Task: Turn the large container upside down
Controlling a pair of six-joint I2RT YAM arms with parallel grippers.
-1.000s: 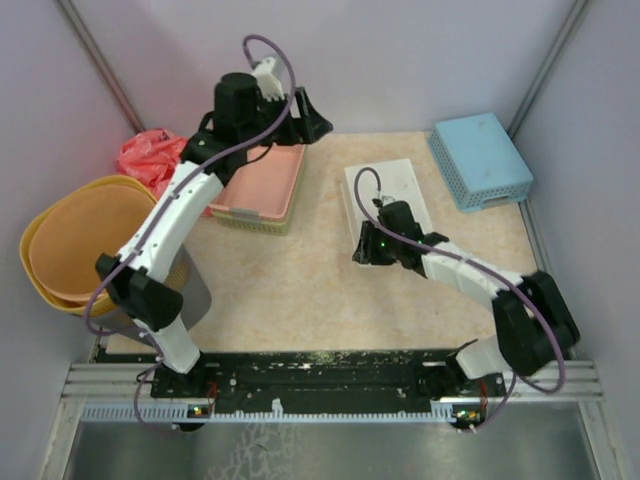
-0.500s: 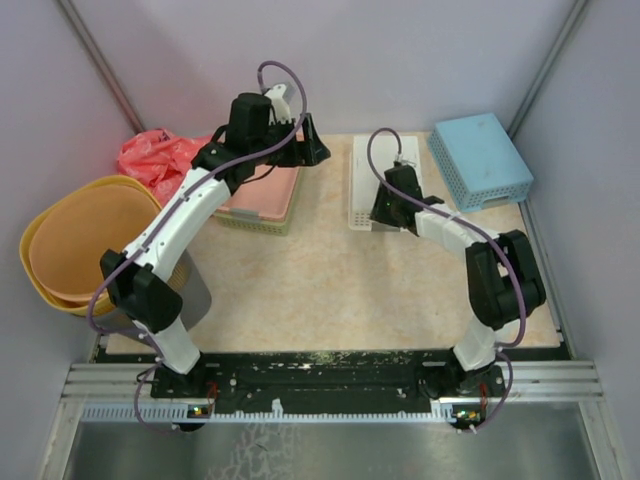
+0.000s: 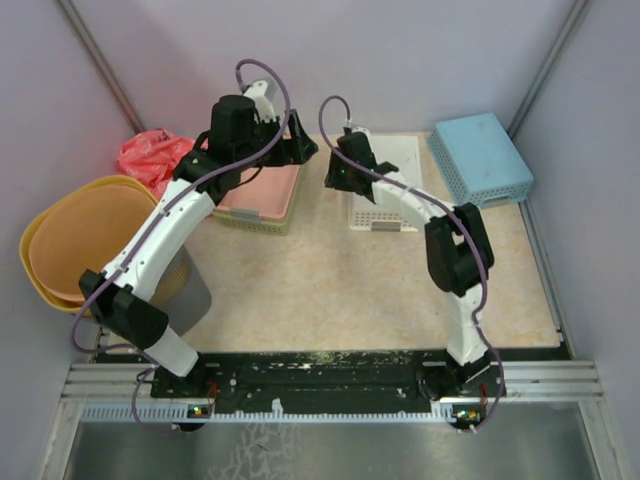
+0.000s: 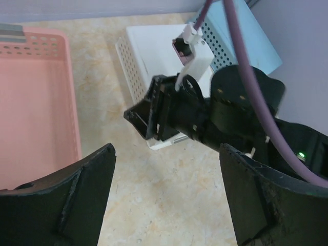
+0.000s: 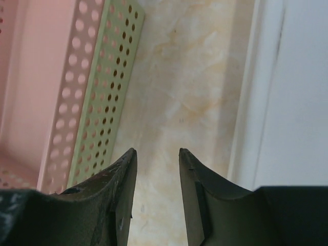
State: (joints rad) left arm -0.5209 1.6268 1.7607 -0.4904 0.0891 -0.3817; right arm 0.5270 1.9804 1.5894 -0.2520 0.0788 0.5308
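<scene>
A pink perforated basket (image 3: 262, 185) sits open side up, nested in a green one (image 3: 250, 218), at the back left of the table. My left gripper (image 3: 303, 143) hovers past its right rim, jaws wide open and empty (image 4: 166, 154). A white basket (image 3: 390, 190) lies bottom up just to the right. My right gripper (image 3: 333, 175) is low in the gap between the two baskets, jaws slightly apart and empty (image 5: 158, 151). The right wrist view shows the green wall (image 5: 110, 87) on the left and the white basket (image 5: 287, 87) on the right.
A blue basket (image 3: 482, 160) lies bottom up at the back right. Stacked yellow tubs (image 3: 80, 240) and a red bag (image 3: 150, 155) sit off the table's left side. Purple walls close in behind.
My right arm swung from the front of the white basket to its back left, and its gripper now sits between the two baskets. My left gripper shifted slightly near the pink basket's far right corner.
</scene>
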